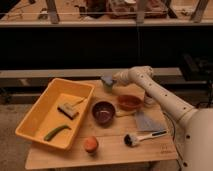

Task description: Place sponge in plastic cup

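Camera view: gripper point(111, 82) near table's point(110, 150) far edge, fingers opening around blue-grey sponge point(107, 80); wooden table under dim light, dark shelving behind.

One raised camera looks down across the wooden table point(107, 150), the end effector point(109, 81) at its far edge.
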{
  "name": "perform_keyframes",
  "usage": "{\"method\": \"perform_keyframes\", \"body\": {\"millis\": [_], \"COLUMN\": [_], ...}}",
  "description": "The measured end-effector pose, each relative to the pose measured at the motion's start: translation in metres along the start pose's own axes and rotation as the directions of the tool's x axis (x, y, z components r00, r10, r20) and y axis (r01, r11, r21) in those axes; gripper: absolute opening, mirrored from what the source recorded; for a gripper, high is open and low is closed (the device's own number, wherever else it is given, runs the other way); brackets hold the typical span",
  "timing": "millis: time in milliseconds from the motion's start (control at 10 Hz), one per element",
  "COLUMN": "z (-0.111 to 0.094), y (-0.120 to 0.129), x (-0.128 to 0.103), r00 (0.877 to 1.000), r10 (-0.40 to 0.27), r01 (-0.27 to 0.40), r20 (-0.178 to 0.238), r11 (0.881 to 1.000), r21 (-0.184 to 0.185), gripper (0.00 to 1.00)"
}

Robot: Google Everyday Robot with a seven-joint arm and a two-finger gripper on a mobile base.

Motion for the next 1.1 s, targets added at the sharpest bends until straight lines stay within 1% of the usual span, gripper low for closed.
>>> {"method": "perform_keyframes", "body": {"millis": [200, 300, 900, 1100], "z": [0.0005, 0.001, 0.0008, -0.0014], "y": [0.0017, 0.0025, 0.005, 0.0025], "x": [-0.0003, -0.0006, -0.0004, -0.0005], "r00": [1.0, 1.0, 1.0, 1.0], "r10": [0.0, 0.0, 0.008, 0.001], "r01": [0.0, 0.0, -0.008, -0.001], "r20": [0.004, 0.006, 0.014, 0.012], "r11": [1.0, 1.0, 1.0, 0.999], "r21": [-0.007, -0.011, -0.028, -0.034], "gripper": [0.75, 0.79, 0.8, 0.8]}}
